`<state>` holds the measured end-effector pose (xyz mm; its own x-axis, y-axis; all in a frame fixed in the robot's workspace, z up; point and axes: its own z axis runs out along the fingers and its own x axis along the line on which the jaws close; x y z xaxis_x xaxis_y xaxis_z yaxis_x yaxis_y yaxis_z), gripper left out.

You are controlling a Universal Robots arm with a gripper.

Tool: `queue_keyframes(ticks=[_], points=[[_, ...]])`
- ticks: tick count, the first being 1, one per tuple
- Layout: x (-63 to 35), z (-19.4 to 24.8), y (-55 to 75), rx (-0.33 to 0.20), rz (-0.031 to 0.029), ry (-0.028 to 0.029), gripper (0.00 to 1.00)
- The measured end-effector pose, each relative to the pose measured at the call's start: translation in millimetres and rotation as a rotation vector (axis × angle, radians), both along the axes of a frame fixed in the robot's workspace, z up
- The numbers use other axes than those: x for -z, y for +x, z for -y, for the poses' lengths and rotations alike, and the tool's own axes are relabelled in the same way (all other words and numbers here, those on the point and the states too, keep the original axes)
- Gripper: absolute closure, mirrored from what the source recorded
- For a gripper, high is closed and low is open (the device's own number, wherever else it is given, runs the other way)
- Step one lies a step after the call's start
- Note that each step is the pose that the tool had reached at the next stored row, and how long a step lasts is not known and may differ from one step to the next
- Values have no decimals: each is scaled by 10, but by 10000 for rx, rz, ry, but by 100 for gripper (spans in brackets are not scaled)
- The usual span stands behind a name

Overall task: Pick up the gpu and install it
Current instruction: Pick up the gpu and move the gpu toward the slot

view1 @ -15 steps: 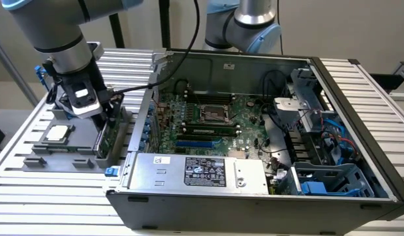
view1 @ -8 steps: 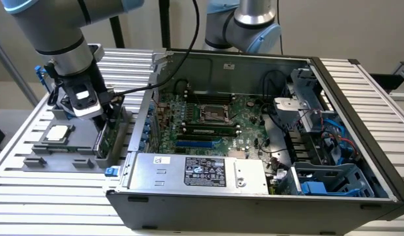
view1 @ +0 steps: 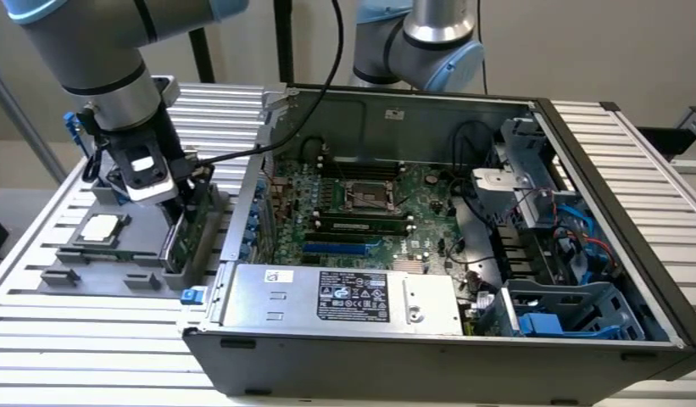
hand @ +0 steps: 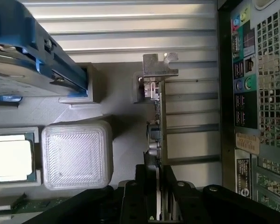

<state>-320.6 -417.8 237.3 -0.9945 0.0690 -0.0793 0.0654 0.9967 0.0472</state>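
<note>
The gpu (view1: 181, 239) stands on edge in a slot of the grey parts holder (view1: 99, 273), just outside the open computer case on the exterior view's left. In the wrist view the gpu (hand: 160, 116) appears edge-on as a thin green board with its silver end bracket (hand: 159, 65) at the far end. My gripper (view1: 175, 202) comes down on it from above, and the black fingers (hand: 144, 184) press on both faces of the card's near end. My gripper (hand: 160, 189) is shut on the card, which still sits in its slot.
The open computer case (view1: 551, 110) holds the motherboard (view1: 370, 203) and a power supply (view1: 336, 297); its rear panel (hand: 256, 93) is close beside the card. On the holder lie a processor (hand: 9, 158) and a hard drive in a blue frame (hand: 28, 60).
</note>
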Motion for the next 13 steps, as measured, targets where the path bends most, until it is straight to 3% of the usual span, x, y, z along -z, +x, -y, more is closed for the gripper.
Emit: queue_keyframes(ticks=[6, 13], points=[[0, -1, 0, -78, 1, 0, 100], [0, 1, 0, -988, 0, 0, 100]])
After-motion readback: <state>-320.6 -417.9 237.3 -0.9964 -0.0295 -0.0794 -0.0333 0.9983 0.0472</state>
